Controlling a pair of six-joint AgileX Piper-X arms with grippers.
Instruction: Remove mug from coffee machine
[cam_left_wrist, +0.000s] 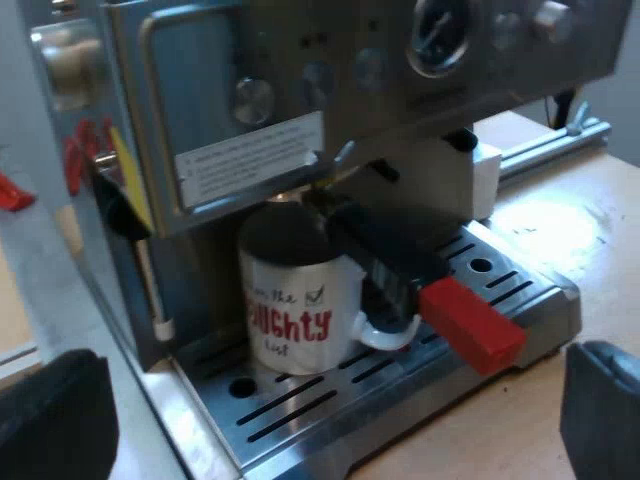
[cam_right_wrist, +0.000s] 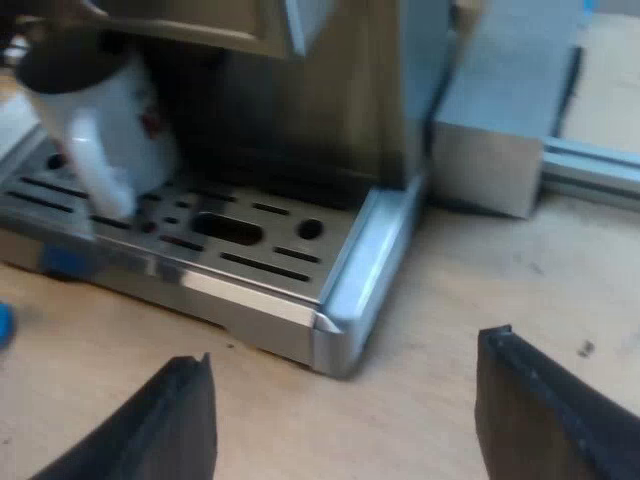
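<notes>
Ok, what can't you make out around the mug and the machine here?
Mug print, left wrist view: small lines too blurred to read.
Mug's inside, both views: dark, contents unclear.
Mug's handle, left wrist view: partly behind the holder's handle.
Holder's metal basket, left wrist view: hidden by machine and mug.

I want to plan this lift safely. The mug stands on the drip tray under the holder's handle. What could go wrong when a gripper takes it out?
1. The holder's handle, ending in red, hangs close over the mug and its ear; a straight lift would likely hit it.
2. I cannot tell whether the mug holds coffee; tilting it might spill.
3. Dragging it over the slotted drip tray could catch and tip it.
</notes>
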